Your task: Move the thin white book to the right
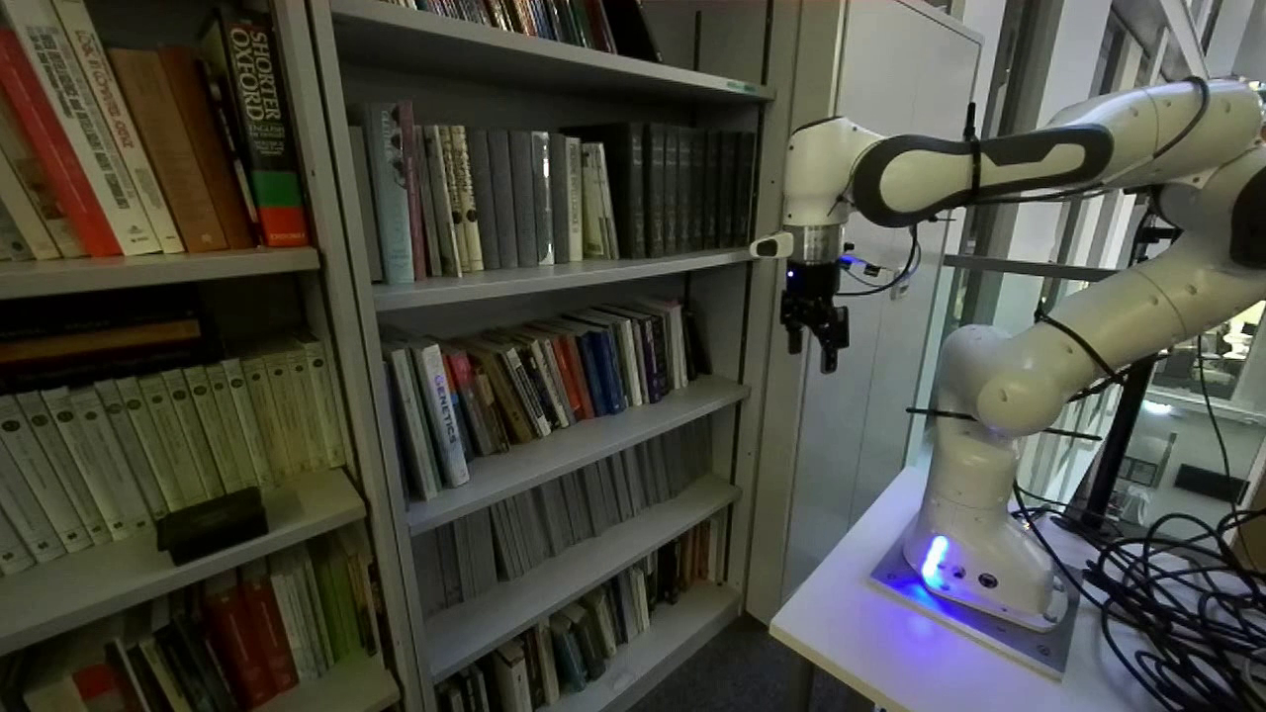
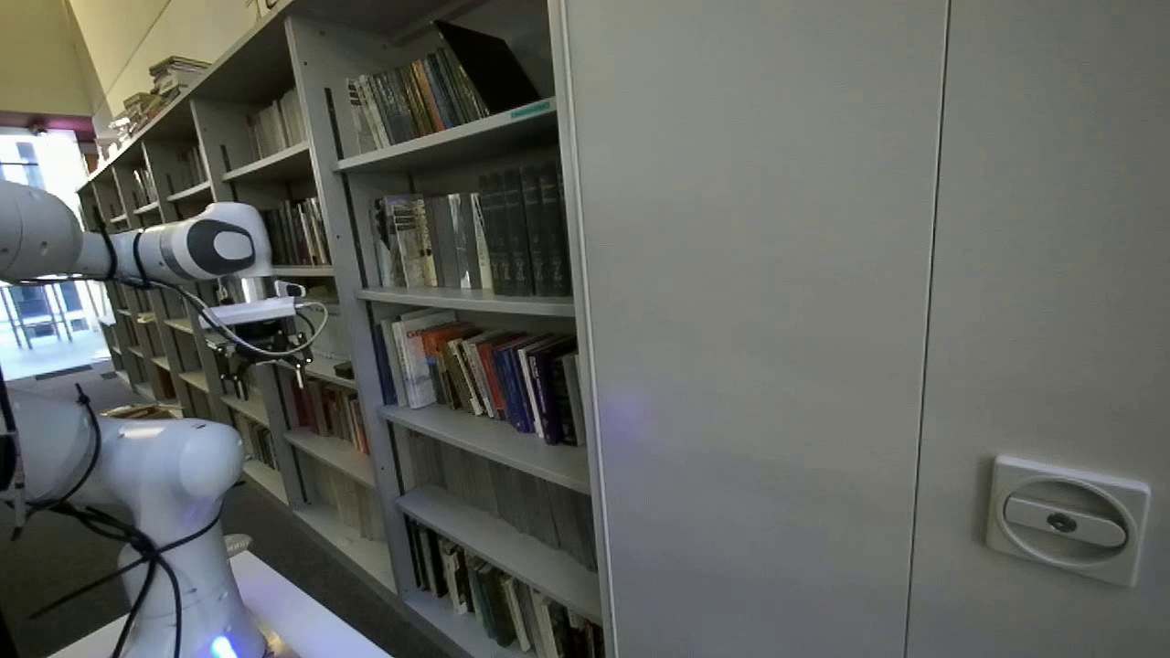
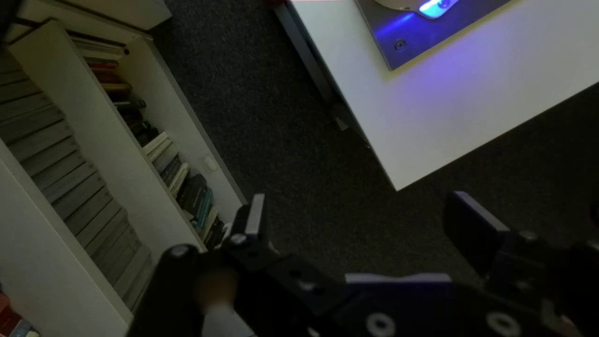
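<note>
Black and pointing down, the claw is spread wide, dark carpet showing through its gap in the wrist view. A long grey bookcase spans much of both exterior views, with a grey cabinet beside it. The white arm stands on a white table and stretches out past its edge, the claw hanging at its end. Left of the claw in an exterior view, a shelf carries a row of books, many of them leaning. Toward its left end a white book lettered GENETICS tilts left, a pale book just beside it; I cannot tell which white book the task means.
</note>
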You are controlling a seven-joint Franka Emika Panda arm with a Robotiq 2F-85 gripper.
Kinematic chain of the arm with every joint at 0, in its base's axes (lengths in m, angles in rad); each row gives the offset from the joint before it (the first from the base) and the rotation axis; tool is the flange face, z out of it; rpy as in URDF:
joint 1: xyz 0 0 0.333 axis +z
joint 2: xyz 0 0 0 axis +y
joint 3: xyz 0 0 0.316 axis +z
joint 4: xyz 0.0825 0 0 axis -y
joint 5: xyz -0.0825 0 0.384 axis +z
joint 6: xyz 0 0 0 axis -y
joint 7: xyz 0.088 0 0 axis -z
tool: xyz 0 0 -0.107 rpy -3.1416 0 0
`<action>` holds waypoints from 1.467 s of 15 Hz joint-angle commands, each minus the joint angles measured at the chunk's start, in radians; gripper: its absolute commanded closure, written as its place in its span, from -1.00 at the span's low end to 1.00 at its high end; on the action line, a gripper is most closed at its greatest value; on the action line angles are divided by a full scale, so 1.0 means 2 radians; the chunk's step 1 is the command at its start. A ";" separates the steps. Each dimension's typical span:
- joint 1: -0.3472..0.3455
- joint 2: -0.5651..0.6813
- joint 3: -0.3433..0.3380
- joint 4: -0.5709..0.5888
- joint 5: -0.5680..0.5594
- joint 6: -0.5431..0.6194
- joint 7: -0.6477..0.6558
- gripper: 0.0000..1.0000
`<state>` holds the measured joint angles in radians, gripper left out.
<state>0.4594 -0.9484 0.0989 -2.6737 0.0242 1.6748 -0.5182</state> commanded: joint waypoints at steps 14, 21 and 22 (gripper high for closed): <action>0.016 0.010 0.025 0.088 0.111 0.038 0.013 -1.00; 0.023 0.013 0.031 0.120 0.168 0.069 0.016 -1.00; 0.023 0.012 0.033 0.124 0.177 0.074 0.016 -1.00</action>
<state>0.4860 -0.9431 0.1616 -2.4675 0.3287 1.7847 -0.5141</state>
